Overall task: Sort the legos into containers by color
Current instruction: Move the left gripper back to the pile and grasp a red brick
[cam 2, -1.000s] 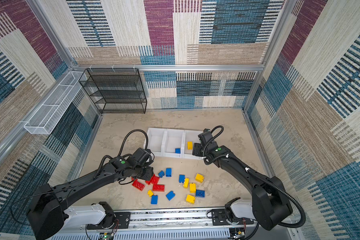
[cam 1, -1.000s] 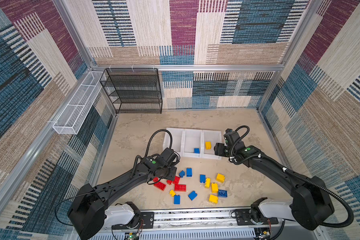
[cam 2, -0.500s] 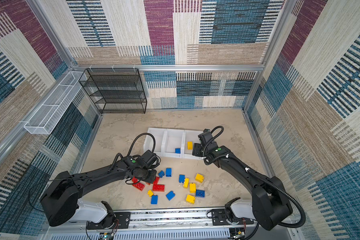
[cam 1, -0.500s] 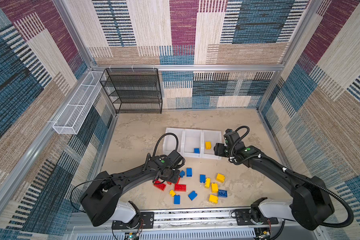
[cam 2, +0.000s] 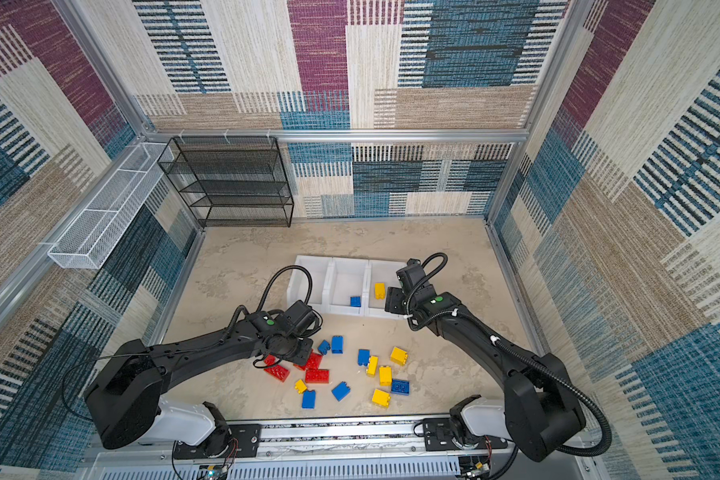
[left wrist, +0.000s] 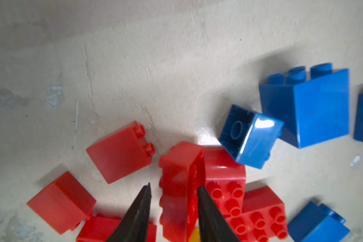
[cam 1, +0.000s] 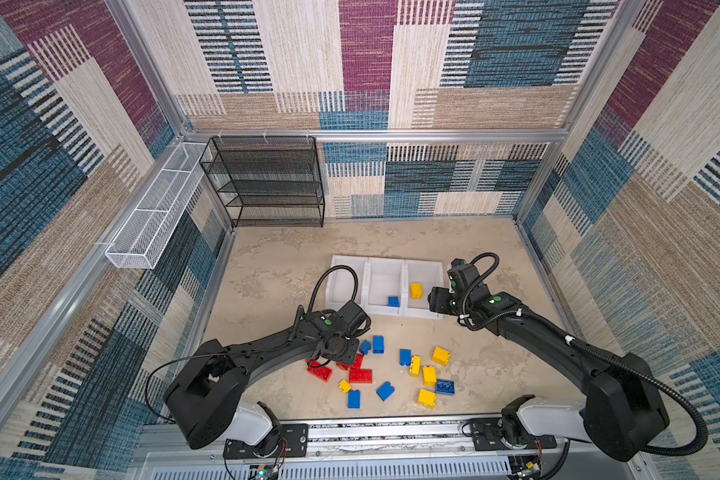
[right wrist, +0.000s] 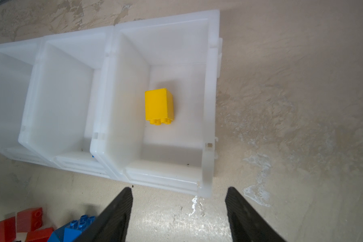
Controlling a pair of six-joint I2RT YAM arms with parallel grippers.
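I see a beige scuffed tabletop (cam 1: pixel 292 266), patchwork woven walls (cam 1: pixel 516 62), black rack (cam 1: pixel 267 183) at 11 o'clock. L pincer (left wrist: pixel 173 186) straddles red brick (left wrist: pixel 176 165), can't tell if pinching; R pincer (right wrist: pixel 179 188) spread.

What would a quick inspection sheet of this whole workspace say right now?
Surface: beige table, mottled.
Job's things: three white bins in a row; yellow brick in the right one, blue brick in the middle; loose bricks, red, blue, yellow, on the table in front.
Clutter: nothing seen.
Claws: left claw straddles a red brick, grip unclear; right claw open, empty, near the right bin.
Cables: black cables loop above both arms.
Surroundings: black mesh rack, white wire basket, patterned walls.
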